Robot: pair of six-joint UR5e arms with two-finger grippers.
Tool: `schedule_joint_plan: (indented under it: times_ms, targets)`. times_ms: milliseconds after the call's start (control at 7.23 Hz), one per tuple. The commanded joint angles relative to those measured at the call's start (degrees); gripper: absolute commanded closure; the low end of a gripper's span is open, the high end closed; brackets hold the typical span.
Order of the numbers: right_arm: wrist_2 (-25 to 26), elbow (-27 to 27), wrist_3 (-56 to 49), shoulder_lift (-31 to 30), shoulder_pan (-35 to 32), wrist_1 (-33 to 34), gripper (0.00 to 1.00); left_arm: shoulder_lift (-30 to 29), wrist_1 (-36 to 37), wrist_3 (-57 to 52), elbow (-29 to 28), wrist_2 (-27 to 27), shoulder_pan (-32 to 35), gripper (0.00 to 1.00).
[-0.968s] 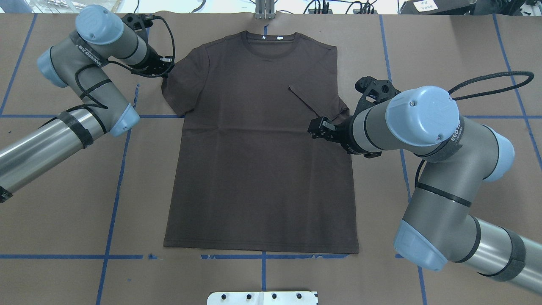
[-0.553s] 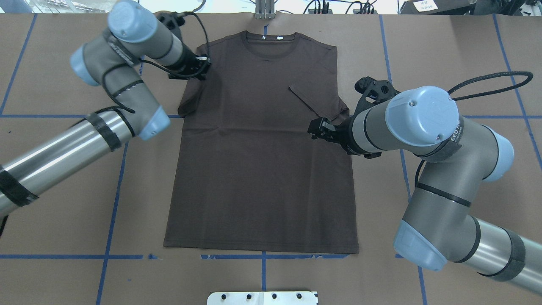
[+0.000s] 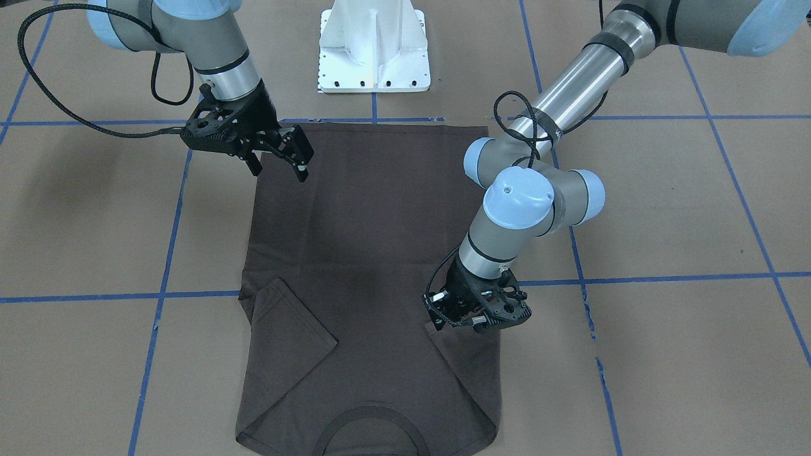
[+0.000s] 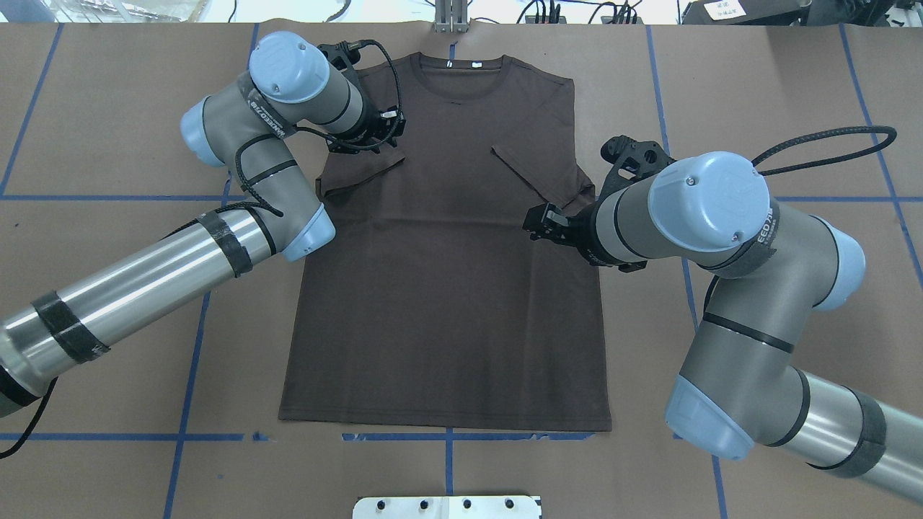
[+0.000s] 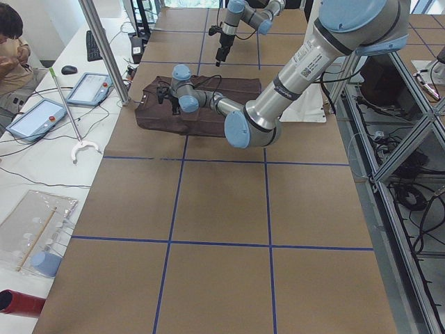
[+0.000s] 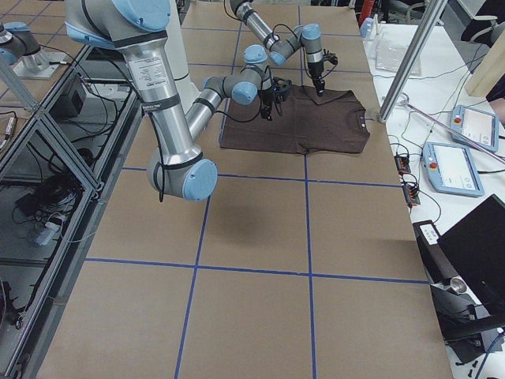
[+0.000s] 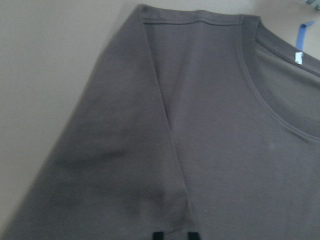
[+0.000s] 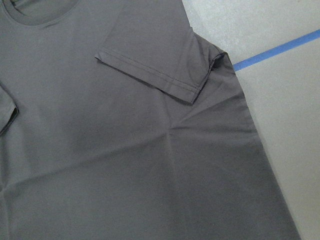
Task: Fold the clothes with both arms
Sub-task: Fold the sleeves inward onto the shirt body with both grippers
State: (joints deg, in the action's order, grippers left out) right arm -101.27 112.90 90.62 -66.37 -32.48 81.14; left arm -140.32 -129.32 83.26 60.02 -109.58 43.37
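The T-shirt (image 4: 447,288) is laid flat, front up, at the middle of the brown surface (image 4: 757,86), its collar at the far edge and its hem near the robot. Both sleeves are turned in over the chest. The left sleeve (image 4: 360,173) is being let go at its corner by the left pincer (image 4: 389,131), whose fingertips are seen close together in the wrist view. The right pincer (image 3: 280,170) is held with its fingers apart well above the right side seam, near the right sleeve (image 4: 537,173).
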Motion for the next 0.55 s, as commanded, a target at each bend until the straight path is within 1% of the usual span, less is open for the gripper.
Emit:
schedule_joint_plan:
  times_ms: [0, 138, 277, 415]
  targets:
    - [0.81, 0.39, 1.13, 0.36, 2.75, 0.07, 0.00, 1.96, 0.91, 6.36, 7.79, -2.11, -1.26, 0.15]
    - [5.43, 1.70, 4.97, 0.19, 8.08, 0.42, 0.00, 7.37, 2.57, 7.52, 16.18, -5.61, -1.36, 0.15]
    - [10.43, 1.71, 11.36, -0.77, 14.75, 0.60, 0.02, 12.82, 4.06, 7.53, 24.10, -5.73, -1.45, 0.15]
    - [12.57, 2.67, 12.38, -3.30, 19.86, 0.69, 0.03, 14.79, 4.08, 7.53, 26.35, -5.73, -1.45, 0.15]
